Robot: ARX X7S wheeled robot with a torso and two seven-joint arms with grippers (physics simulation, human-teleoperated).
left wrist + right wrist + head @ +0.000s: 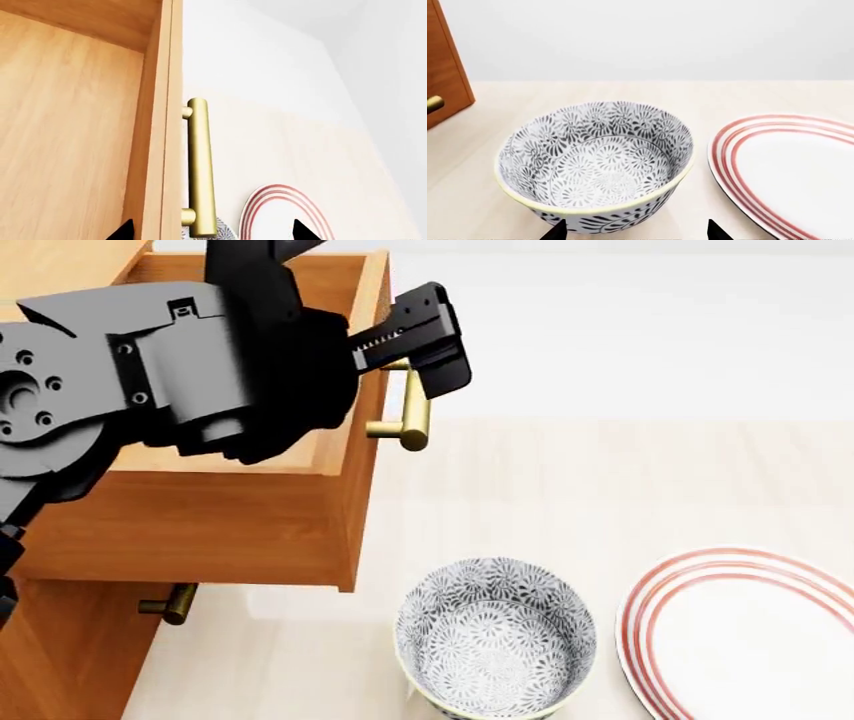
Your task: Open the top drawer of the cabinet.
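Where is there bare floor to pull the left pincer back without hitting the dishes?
Bare pale surface lies beyond the red-ringed white plate and patterned grey bowl, right of the pulled-out orange-brown top drawer. It is crowded near the brass bar handle, where the left pincer sits, and the bowl-to-plate gap is narrow.

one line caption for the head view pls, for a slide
Left gripper at the brass handle of the pulled-out top drawer, patterned bowl and red-rimmed plate nearby.

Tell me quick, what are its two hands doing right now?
Left gripper: open, jaws on either side of the drawer handle, not clamped.
Right gripper: open, holding nothing.
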